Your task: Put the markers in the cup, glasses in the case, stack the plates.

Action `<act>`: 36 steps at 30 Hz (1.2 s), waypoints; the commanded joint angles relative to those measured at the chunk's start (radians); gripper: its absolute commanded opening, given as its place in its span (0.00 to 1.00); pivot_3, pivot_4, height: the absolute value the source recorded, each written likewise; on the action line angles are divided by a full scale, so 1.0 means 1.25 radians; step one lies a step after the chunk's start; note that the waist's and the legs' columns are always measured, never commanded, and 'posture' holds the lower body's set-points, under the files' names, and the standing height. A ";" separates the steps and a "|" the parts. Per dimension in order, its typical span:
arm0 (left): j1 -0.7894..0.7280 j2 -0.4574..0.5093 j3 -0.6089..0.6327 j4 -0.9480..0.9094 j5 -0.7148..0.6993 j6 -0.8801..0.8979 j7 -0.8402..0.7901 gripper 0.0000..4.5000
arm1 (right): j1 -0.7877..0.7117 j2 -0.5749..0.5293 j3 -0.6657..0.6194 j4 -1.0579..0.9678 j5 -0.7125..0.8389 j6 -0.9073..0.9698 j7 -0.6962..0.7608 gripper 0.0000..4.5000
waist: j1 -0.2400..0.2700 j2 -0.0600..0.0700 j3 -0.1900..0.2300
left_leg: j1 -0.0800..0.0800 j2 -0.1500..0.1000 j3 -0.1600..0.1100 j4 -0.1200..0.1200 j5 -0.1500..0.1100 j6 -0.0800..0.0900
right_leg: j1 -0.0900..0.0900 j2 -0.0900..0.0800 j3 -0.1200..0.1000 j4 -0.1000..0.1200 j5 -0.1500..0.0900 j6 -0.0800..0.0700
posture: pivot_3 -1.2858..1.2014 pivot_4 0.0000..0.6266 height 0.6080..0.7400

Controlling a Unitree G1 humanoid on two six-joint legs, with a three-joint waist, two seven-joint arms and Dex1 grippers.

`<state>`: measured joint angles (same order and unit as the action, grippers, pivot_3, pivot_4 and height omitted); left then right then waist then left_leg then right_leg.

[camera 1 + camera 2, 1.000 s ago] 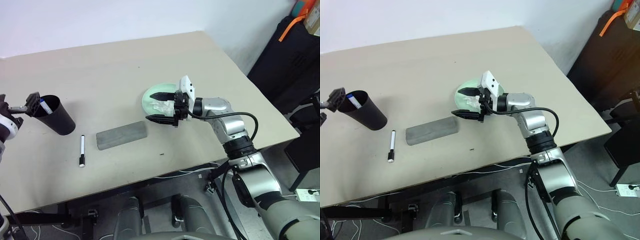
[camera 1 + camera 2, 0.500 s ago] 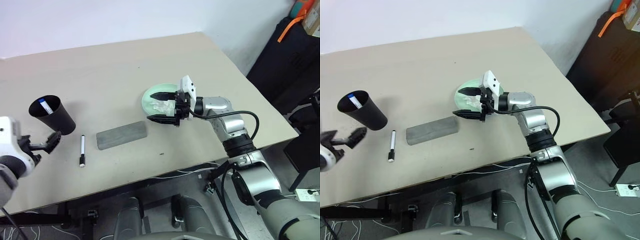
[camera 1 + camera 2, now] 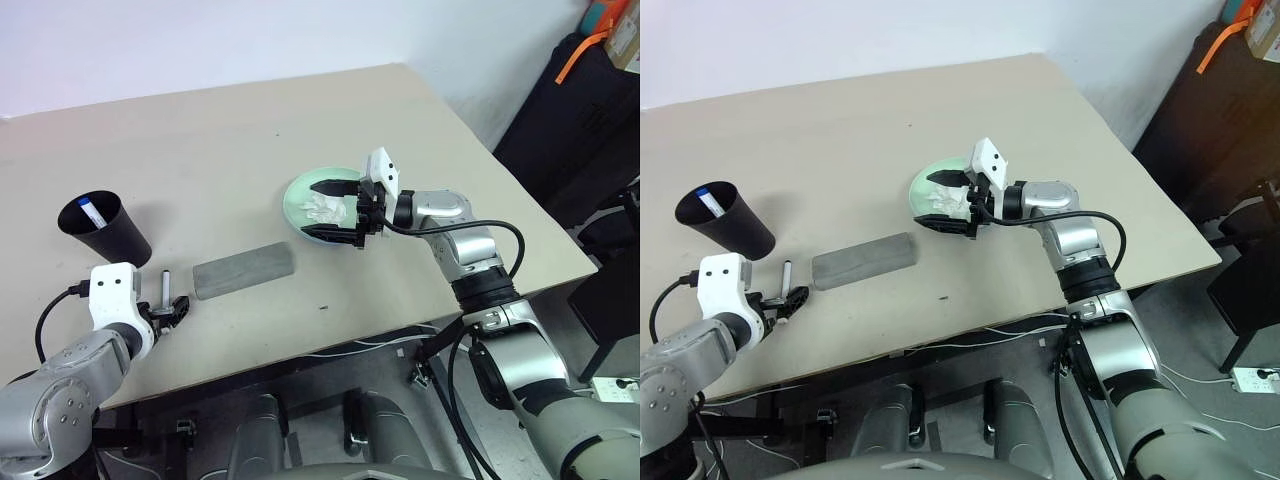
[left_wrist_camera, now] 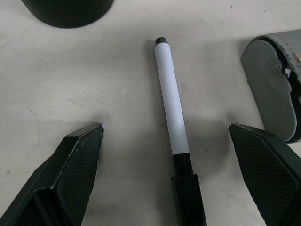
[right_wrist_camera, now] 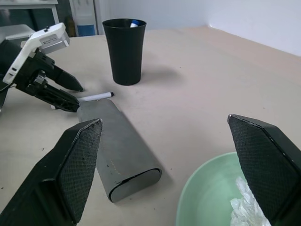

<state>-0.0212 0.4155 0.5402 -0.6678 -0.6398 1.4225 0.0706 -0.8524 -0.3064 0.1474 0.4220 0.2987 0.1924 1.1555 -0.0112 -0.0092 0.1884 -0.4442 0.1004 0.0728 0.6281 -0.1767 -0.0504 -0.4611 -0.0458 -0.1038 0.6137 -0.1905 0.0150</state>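
A black-capped white marker lies on the table, and my left gripper stands open low over it, one finger on each side of its cap end. The black cup stands upright just beyond, with a blue-capped marker inside. The grey case lies shut to the right of the marker. A mint green plate holds a crumpled white tissue. My right gripper hovers open over that plate, pointing left, holding nothing. The glasses are out of view.
The beige table is bare at the back and on the right. Its front edge runs close behind my left gripper. Dark bags stand on the floor past the table's right edge.
My left arm has swung down from beside the cup's rim to the table near the front edge, ending astride the black-capped marker. The right gripper has stayed over the green plate.
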 commanded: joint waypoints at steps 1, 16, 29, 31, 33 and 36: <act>-0.004 0.000 -0.024 0.019 0.039 0.041 0.007 0.99 | 0.003 -0.008 -0.019 -0.042 0.005 -0.006 -0.007 1.00 | -0.002 0.002 0.000 | 0.000 0.000 -0.002 0.001 0.000 0.000 | 0.000 0.000 -0.002 -0.003 0.002 0.000 | 0.52 0.24 0.96; -0.043 0.016 -0.023 -0.003 0.100 0.133 -0.067 0.00 | 0.007 -0.003 -0.016 -0.036 0.001 -0.015 -0.022 1.00 | -0.003 0.004 -0.002 | 0.016 -0.020 -0.031 -0.010 0.001 0.003 | 0.021 -0.001 0.008 0.025 -0.035 0.003 | 0.52 0.24 0.96; -0.096 0.067 0.011 0.011 0.173 0.020 -0.102 0.00 | 0.012 -0.008 -0.030 -0.058 0.020 -0.010 -0.021 1.00 | -0.002 -0.001 0.001 | 0.014 -0.021 -0.038 -0.011 0.001 0.003 | 0.018 0.000 0.006 0.024 -0.034 0.000 | 0.52 0.24 0.96; -0.101 0.063 0.034 0.014 0.162 -0.047 -0.137 0.00 | 0.015 -0.007 -0.033 -0.066 0.029 -0.004 -0.017 1.00 | -0.002 -0.001 0.001 | 0.013 -0.021 -0.038 -0.011 0.001 0.003 | 0.019 0.000 0.006 0.022 -0.033 -0.001 | 0.52 0.24 0.96; -0.105 0.067 0.062 0.009 0.102 -0.121 -0.229 0.00 | 0.018 -0.006 -0.035 -0.075 0.037 0.001 -0.013 1.00 | -0.001 -0.001 0.001 | 0.013 -0.021 -0.038 -0.012 0.001 0.003 | 0.019 0.000 0.006 0.020 -0.032 -0.001 | 0.52 0.24 0.96; -0.099 0.072 0.093 0.002 0.067 -0.218 -0.300 0.00 | 0.020 -0.003 -0.038 -0.084 0.054 0.013 -0.006 1.00 | -0.001 -0.001 0.001 | 0.009 -0.021 -0.036 -0.013 0.000 0.001 | 0.018 0.001 0.006 0.017 -0.032 -0.001 | 0.52 0.24 0.96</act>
<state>-0.1402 0.4915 0.6109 -0.6386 -0.5280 1.2312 -0.2597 -0.8241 -0.3142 0.1303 0.3665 0.3353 0.2049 1.1394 -0.0119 -0.0101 0.1902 -0.4349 0.0747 0.0277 0.6122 -0.1759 -0.0479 -0.4406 -0.0446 -0.0964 0.6345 -0.2305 0.0138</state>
